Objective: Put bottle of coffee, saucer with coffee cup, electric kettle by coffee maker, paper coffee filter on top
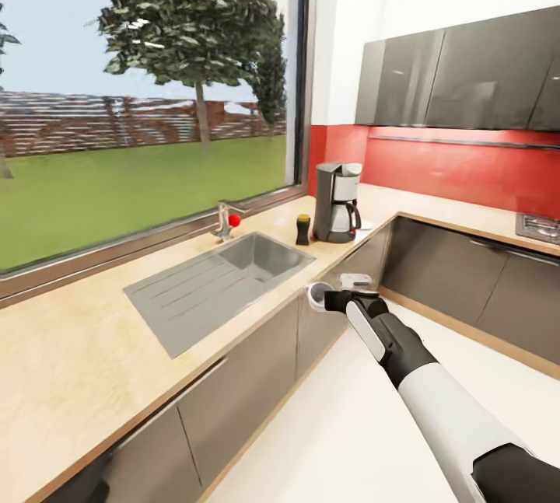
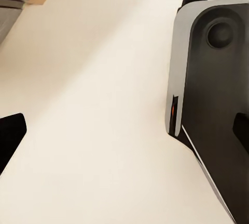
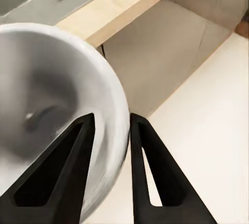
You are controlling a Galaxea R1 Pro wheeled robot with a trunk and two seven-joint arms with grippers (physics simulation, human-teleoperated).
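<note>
Right claw clamped on the rim of the coffee cup, one finger inside the bowl, the other outside the wall; cup held off the floor, just beside the tabletop edge near the sink. Coffee maker standing in the tabletop corner by the window, a small dark bottle with a yellow cap just beside it. Faucet with a red knob behind the sink. No readable writing or brand marks anywhere. Left claw: a dark fingertip at each side edge of the left wrist view, above the floor; wide open.
</note>
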